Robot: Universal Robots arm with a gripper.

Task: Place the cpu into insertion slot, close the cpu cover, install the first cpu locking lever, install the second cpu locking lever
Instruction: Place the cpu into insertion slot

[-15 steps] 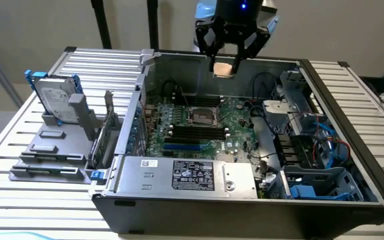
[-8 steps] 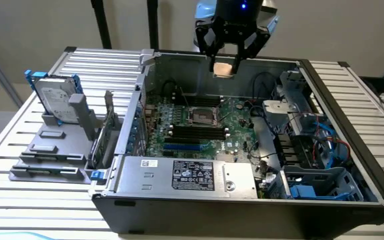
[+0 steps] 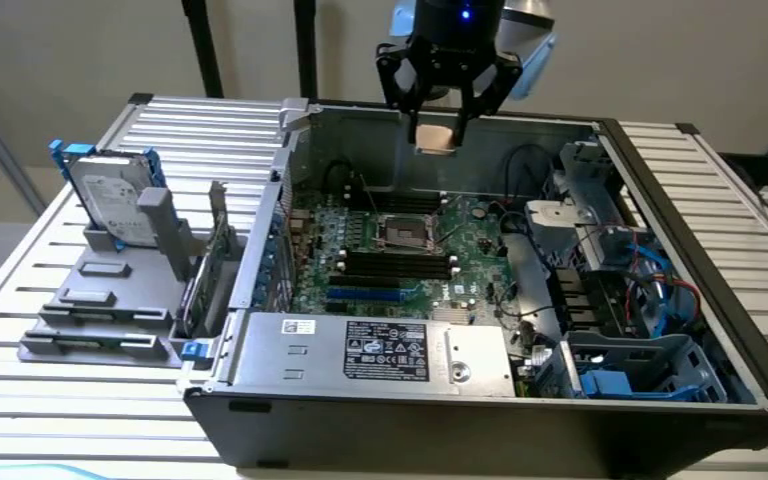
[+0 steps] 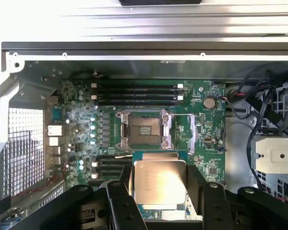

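Your gripper (image 3: pixel 438 126) has its jaws clamped on the cpu (image 3: pixel 435 138), high over the case, at twelve o'clock from the insertion slot (image 3: pixel 404 232) in the exterior view. The slot is bare and the cpu cover (image 4: pixel 192 134) looks open. I judge the pick-up is finished, but not the insertion.

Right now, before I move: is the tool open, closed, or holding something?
Tool: closed on the cpu, which is not yet in the insertion slot.

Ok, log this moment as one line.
gripper: shut on cpu | cpu: held above motherboard | insertion slot: empty, uncovered
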